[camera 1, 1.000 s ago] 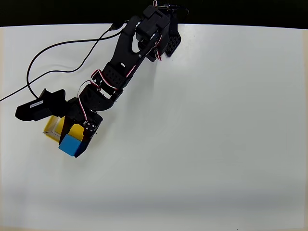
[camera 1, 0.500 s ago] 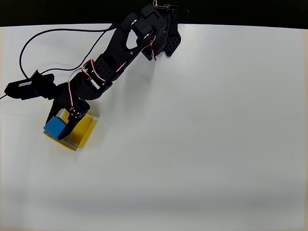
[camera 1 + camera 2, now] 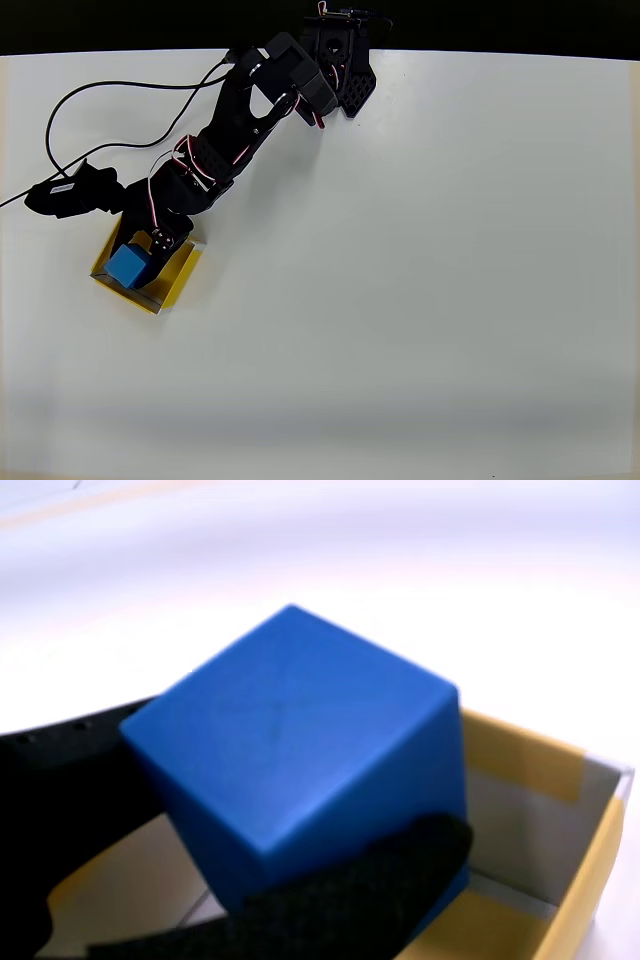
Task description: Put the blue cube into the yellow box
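Note:
The blue cube [image 3: 128,266] hangs over the yellow box [image 3: 172,280] at the left of the table in the overhead view, held in my black gripper [image 3: 135,260], which is shut on it. In the wrist view the blue cube [image 3: 300,750] fills the middle, tilted, with a black finger [image 3: 330,900] across its lower face and another at the left. Below and to the right of it lies the yellow box [image 3: 590,880] with its pale inner wall and yellow floor.
A black cable [image 3: 110,95] loops over the table's upper left. The arm's base [image 3: 340,60] stands at the back edge. White tabletop [image 3: 420,280] stretches to the right and front.
The gripper moved back and a little left with the cube from the box's front edge to its left side, then came back a little right, so the cube now hangs over the box's left part.

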Robot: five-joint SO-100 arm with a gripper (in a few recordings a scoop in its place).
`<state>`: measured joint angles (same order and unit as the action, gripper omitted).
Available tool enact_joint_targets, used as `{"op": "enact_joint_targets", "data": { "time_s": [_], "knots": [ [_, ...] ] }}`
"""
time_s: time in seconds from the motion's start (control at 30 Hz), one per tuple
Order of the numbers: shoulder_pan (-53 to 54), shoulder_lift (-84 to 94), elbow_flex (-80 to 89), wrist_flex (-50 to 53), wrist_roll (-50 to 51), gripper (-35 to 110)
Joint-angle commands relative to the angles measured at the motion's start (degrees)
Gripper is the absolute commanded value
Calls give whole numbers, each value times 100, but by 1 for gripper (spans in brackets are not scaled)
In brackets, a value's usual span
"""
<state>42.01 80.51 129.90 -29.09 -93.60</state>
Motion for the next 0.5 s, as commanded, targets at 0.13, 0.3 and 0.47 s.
{"op": "enact_joint_targets", "data": {
  "time_s": [0.13, 0.3, 0.47],
  "knots": [
    [88, -9, 141, -809, -105, 18],
    [79, -79, 193, -1037, -9, 21],
    [97, -9, 123, -1134, 141, 34]
  ]
}}
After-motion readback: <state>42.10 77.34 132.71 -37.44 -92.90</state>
